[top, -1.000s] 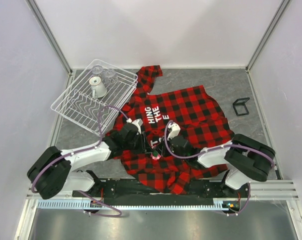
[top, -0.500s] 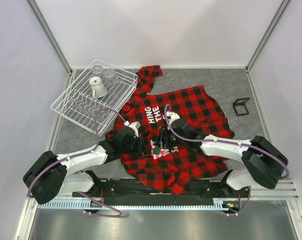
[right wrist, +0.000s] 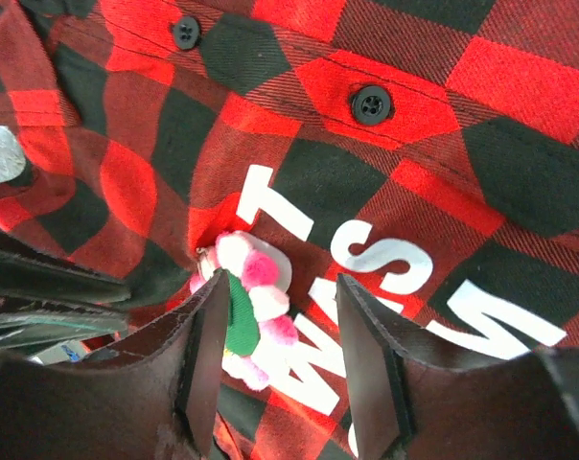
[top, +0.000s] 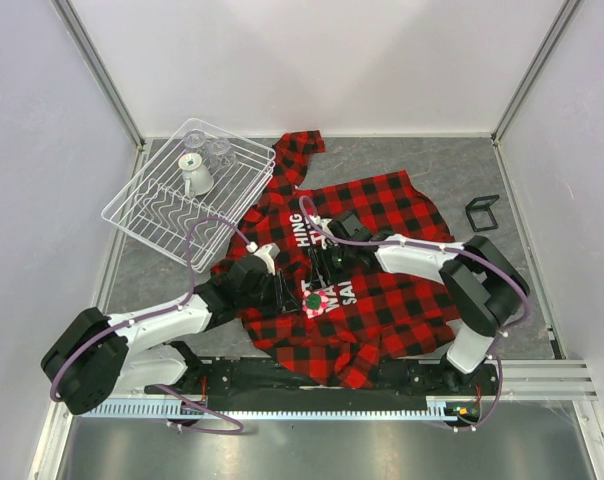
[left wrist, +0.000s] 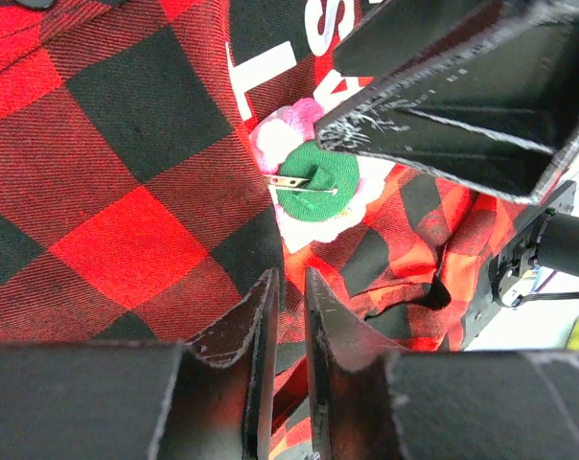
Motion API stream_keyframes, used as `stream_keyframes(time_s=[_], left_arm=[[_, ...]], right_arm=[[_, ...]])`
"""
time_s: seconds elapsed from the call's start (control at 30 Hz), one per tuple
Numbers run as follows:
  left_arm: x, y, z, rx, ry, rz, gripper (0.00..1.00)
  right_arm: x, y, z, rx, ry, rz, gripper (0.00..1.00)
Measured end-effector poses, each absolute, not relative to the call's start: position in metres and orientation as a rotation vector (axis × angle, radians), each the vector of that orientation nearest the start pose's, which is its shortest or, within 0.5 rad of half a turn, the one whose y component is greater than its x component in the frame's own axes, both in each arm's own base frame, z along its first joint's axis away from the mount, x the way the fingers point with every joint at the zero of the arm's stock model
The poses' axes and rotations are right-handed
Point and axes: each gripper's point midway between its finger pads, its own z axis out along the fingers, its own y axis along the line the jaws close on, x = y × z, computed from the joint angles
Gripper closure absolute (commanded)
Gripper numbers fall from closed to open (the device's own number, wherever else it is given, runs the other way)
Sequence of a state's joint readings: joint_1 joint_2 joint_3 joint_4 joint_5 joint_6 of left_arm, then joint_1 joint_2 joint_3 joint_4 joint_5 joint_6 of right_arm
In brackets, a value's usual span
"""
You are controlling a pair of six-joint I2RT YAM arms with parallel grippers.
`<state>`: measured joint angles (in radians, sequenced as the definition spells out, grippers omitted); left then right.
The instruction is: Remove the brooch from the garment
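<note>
The garment [top: 382, 250], a red-and-black plaid shirt with white lettering, lies spread across the table's middle. The brooch [top: 311, 299] sits on its lower front, turned over. Its green backing and metal pin [left wrist: 313, 182] face up, ringed by pink and white pompoms [right wrist: 261, 271]. My left gripper [top: 287, 290] comes in from the left. Its fingers [left wrist: 261, 326] are nearly together, with a fold of plaid cloth in the narrow gap just beside the brooch. My right gripper [right wrist: 282, 285] hovers over the brooch from the far side and is open. The brooch lies between its fingers, close to the left one.
A white wire dish rack [top: 142, 215] stands tilted at the back left, with a white cup [top: 195, 177] and clear glasses in it. A small black frame [top: 482, 213] lies on the grey mat at the right. Shirt buttons [right wrist: 371, 103] lie beyond the brooch.
My right gripper has opened and turned, staying on the far side of the brooch. My left gripper has narrowed on the cloth. More white lettering now shows beside the brooch.
</note>
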<state>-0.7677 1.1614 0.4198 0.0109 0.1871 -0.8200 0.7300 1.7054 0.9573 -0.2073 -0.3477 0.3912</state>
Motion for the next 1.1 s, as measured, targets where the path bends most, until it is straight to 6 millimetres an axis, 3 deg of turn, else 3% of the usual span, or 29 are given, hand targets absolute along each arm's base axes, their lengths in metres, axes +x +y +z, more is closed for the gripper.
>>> stream_keyframes(time_s=[0.13,0.43,0.67,0.7,0.83,1.1], left_arm=[[0.169,-0.251,0.052,0.048,2.513,-0.970,0.76],[0.167,-0.253,0.056,0.067,2.498,-1.001,0.75],[0.169,-0.252,0.058,0.058,2.490,-1.001,0.77],[0.170,-0.252,0.058,0.054,2.490,-0.999,0.78],[0.175,-0.247,0.054,0.005,2.503,-0.984,0.82],[0.196,-0.240,0.055,-0.187,2.488,-1.029,0.80]], right_arm=[[0.231,0.312,0.027,-0.689,2.643,0.885,0.53],[0.223,0.324,0.025,-0.827,2.627,1.006,0.65],[0.218,0.327,0.029,-0.845,2.621,1.057,0.92],[0.217,0.327,0.031,-0.837,2.622,1.063,0.99],[0.215,0.324,0.039,-0.765,2.625,1.053,1.00],[0.229,0.330,0.064,-0.535,2.498,0.966,1.00]])
